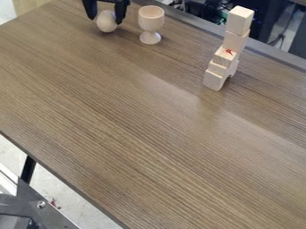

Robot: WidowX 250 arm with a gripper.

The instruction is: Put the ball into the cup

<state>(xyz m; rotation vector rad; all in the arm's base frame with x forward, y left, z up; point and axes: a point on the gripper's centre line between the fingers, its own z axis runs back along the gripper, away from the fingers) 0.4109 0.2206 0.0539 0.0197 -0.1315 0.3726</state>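
"If you look upper left, how's the gripper [106, 20]?"
"Spread open, the ball [108, 24] between its fingers; can't tell if they grip it."
"And the cup [151, 19]?"
"Upright, just right of them."

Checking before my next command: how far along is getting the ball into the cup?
Done, it looks like: the pincer is lined up around the ball. In hand: the grasp, though I can't tell whether it has closed firmly. Left: bringing the ball over the upright cup nearby and releasing it, since the ball is outside the cup.
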